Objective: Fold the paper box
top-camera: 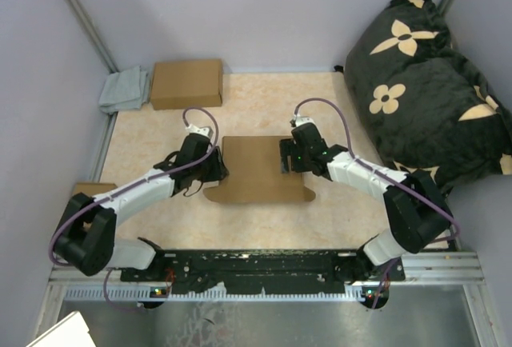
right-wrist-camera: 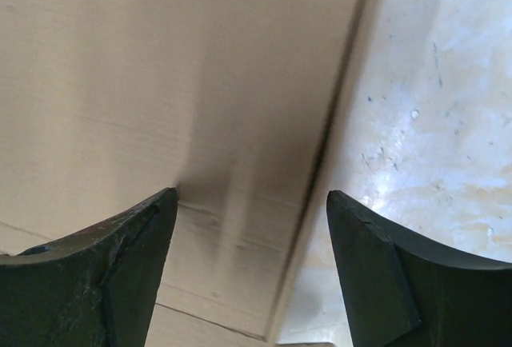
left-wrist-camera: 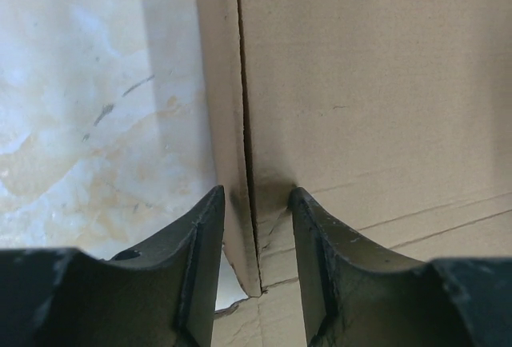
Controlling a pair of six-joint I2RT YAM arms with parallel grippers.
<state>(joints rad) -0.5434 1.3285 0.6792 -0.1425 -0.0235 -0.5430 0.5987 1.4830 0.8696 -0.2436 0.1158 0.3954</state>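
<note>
We see the paper box lying in the middle of the counter, between the two arms, with two small tabs poking out along its near edge. It looks like a shallow brown slab, partly folded, not a finished lidded box.

The left tool sits at the box's left side. Its fingers stand a little apart, astride the raised left side wall, one on the outside face and one over the broad top panel. We cannot tell whether they press the cardboard, and a thin gap shows by the outer finger. The right tool is spread wide over the box's right edge, one finger above the panel and the other above bare counter, gripping nothing.

We judge the step in hand to be squaring up the two side walls. Both tools are placed to take a side each, and the near tabs are not yet tucked.

The next move, as we read it, calls for the right tool to come down over its edge and close on it. The left should firm its hold so both walls stand upright together and the light box does not slide or skew.

A smaller cardboard box and a grey cloth lie at the far left corner, and a dark flowered cushion lies to the right, all well apart from the work.
</note>
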